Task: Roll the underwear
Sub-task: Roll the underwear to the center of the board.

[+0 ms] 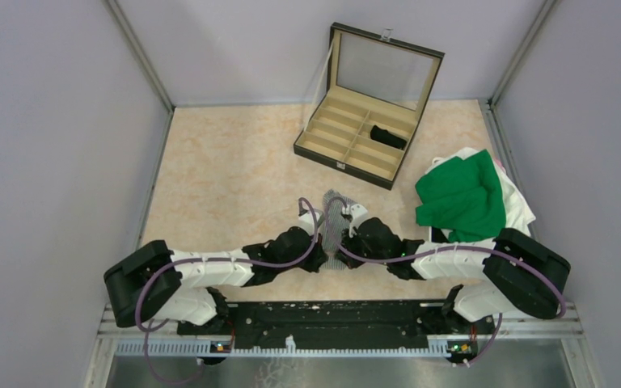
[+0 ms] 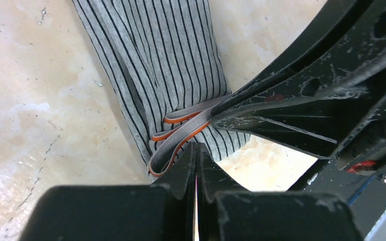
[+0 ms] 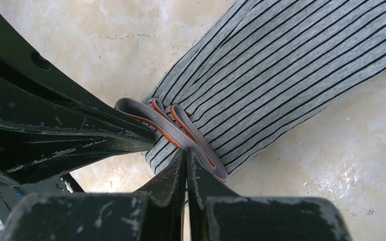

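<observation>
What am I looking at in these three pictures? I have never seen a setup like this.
Two robot arms, the left arm and right arm, are bolted at the near edge of the table. The wide picture looks down from above; the two close-ups come from cameras on each wrist. On the table lie an open compartmented case with a black garment in one slot, and a green cloth on white fabric. Between the arms lies striped grey underwear. The left pincer and right pincer are both shut, seemingly pinching its orange-edged waistband.
</observation>
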Available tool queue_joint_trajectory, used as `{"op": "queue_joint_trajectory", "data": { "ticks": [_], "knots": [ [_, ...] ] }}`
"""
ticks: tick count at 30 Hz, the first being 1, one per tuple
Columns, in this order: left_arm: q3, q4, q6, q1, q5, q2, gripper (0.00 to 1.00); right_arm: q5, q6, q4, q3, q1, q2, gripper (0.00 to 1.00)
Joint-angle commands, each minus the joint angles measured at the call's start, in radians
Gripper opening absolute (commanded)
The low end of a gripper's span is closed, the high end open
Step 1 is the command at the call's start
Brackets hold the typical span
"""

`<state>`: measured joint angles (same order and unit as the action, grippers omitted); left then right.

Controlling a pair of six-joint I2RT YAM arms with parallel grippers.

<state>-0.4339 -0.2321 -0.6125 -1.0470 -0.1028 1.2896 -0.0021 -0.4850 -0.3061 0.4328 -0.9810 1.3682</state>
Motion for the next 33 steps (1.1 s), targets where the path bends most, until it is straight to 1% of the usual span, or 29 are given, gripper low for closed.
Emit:
{"op": "queue_joint_trajectory", "data": {
  "ticks": [1,5,7,10,13,15,17,21,23,26,28,31,33],
  "knots": [
    [-0.019,-0.08,-0.007,0.006,-0.027,0.049,0.0,0.005,-0.009,0.041,-0.016,0.013,-0.012,0.0],
    [-0.014,-0.087,-0.014,0.005,-0.037,0.088,0.0,0.004,-0.014,0.042,-0.016,0.015,-0.019,0.0],
    [-0.005,-0.085,-0.019,0.006,-0.047,0.097,0.0,-0.022,-0.014,0.035,-0.017,0.015,-0.031,0.0],
    [0.007,-0.076,-0.024,0.006,-0.056,0.106,0.0,-0.024,0.021,-0.002,-0.031,0.015,-0.073,0.01],
    [0.031,-0.075,-0.037,0.006,-0.06,0.112,0.0,-0.004,0.096,-0.053,-0.055,0.015,-0.159,0.14],
    [0.044,-0.071,-0.045,0.006,-0.064,0.117,0.0,0.034,0.18,-0.079,-0.064,0.015,-0.213,0.22],
    [0.053,-0.059,-0.058,0.007,-0.074,0.121,0.0,0.052,0.304,-0.096,-0.068,0.014,-0.262,0.31],
    [0.074,-0.059,-0.076,0.01,-0.077,0.13,0.0,0.059,0.559,-0.067,-0.043,0.015,-0.329,0.4],
    [0.076,-0.061,-0.078,0.011,-0.071,0.139,0.0,0.013,0.735,0.013,-0.007,0.014,-0.343,0.42],
    [0.074,-0.061,-0.077,0.012,-0.067,0.15,0.0,-0.043,0.934,0.159,0.055,-0.006,-0.344,0.44],
    [0.072,-0.058,-0.074,0.013,-0.066,0.153,0.0,-0.057,1.052,0.211,0.054,-0.039,-0.349,0.44],
    [0.059,-0.041,-0.071,0.019,-0.067,0.169,0.0,-0.045,1.181,0.232,0.021,-0.115,-0.347,0.45],
    [0.057,-0.035,-0.074,0.025,-0.064,0.18,0.0,-0.041,1.204,0.216,-0.005,-0.17,-0.333,0.45]
  ]
}}
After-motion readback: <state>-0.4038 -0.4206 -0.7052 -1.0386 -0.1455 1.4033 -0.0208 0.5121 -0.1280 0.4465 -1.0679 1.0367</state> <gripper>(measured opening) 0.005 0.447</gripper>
